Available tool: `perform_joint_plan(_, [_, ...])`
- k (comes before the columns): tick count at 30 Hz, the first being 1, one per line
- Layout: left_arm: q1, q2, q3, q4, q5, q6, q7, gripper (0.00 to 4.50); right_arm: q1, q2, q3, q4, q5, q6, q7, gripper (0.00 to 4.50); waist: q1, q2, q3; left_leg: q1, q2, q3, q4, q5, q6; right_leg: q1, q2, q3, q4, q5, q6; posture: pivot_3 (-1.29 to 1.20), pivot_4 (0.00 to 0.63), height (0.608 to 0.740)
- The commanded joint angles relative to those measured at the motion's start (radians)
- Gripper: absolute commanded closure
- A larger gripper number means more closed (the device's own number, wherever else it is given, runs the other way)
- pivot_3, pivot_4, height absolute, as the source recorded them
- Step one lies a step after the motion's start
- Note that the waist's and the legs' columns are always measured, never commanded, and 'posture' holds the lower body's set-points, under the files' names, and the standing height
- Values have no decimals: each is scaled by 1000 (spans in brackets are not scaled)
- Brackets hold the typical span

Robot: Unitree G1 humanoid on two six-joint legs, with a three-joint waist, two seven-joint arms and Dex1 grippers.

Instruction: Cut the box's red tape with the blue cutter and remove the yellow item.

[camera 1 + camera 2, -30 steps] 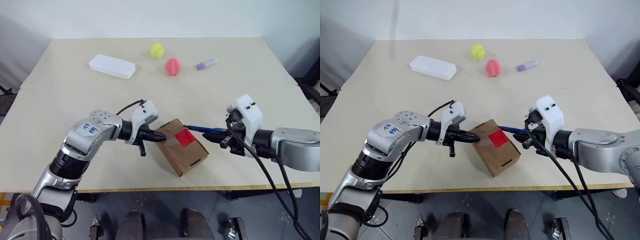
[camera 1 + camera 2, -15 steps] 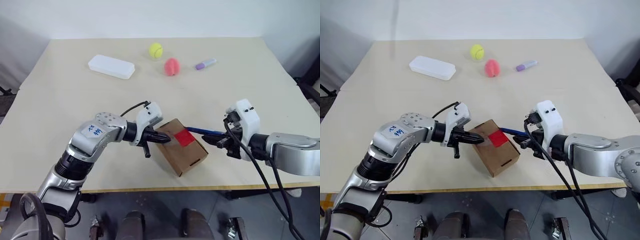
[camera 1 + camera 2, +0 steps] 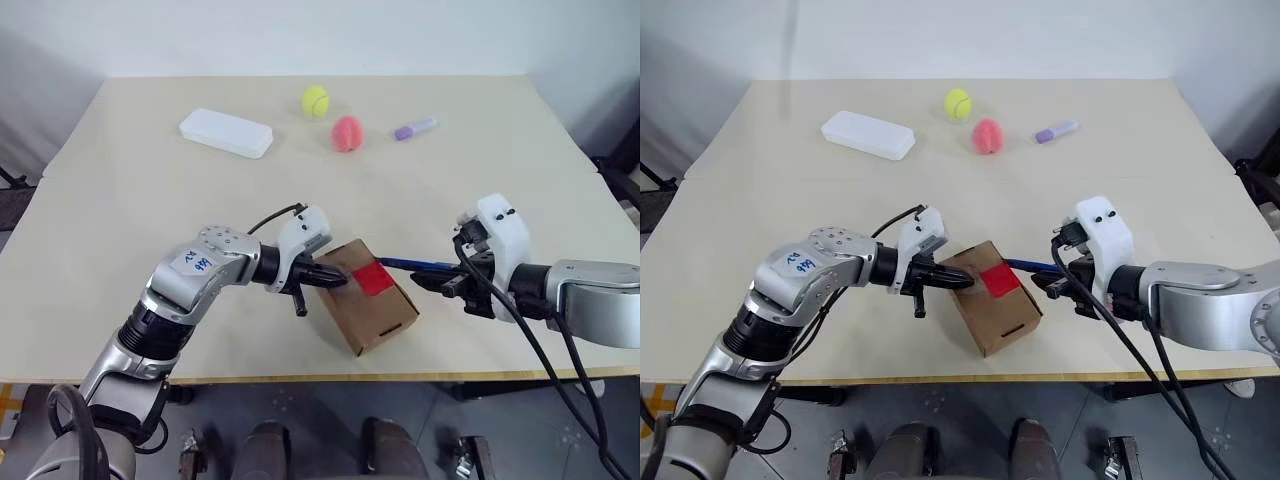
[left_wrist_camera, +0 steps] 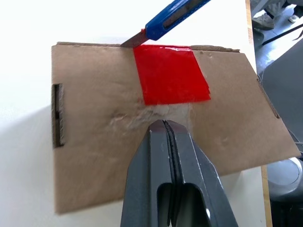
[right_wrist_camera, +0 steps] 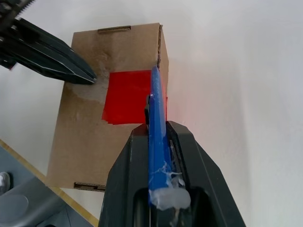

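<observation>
The brown box point(image 3: 372, 310) lies tilted near the table's front edge, with the red tape point(image 3: 376, 279) on its upper face. My left gripper point(image 3: 338, 280) is shut, and its tip point(image 4: 163, 124) presses on the clear tape just beside the red patch point(image 4: 170, 73). My right gripper point(image 3: 432, 280) is shut on the blue cutter point(image 3: 410, 264), which points left at the box. The cutter's blade tip point(image 4: 133, 43) touches the box's top edge right at the red tape. The yellow item is in plain view.
At the table's far side lie a flat white case point(image 3: 225, 132), a yellow-green tennis ball point(image 3: 316, 99), a pink round thing point(image 3: 346, 132) and a lavender marker point(image 3: 413, 129). The table's front edge point(image 3: 300, 378) runs just below the box.
My right wrist has rolled a little with the cutter in it. The left gripper stays pressed on the box, and the box has not moved.
</observation>
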Motion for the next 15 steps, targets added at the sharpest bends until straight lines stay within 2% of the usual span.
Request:
perform_joint_plan(1, [13,-15,-78,37,42,53,28,4500,-27,0,30,-9,34,6,16,4383,0,0,0,0,0,0,0,0,0,0,0,0,0,0,0,0,150,740])
perform_joint_plan(5, [-45,-30,-140,63,85,158,83,4500,-69,31,78,4,34,5,7,4383,1,-2,-1,1,0,0,1,0,0,1,0,0,-1,0,0,0,150,740])
perform_joint_plan(9, [-91,-24,-182,83,99,254,105,4500,-76,12,94,17,34,21,18,4383,1,-3,-3,3,0,-1,1,0,1,5,0,0,-5,1,0,0,150,740])
perform_joint_plan(15, [-106,-32,-201,98,103,287,126,4500,-74,-20,101,30,34,46,44,4383,1,-3,-3,5,0,-1,1,-1,2,8,0,-1,-5,1,0,0,150,740])
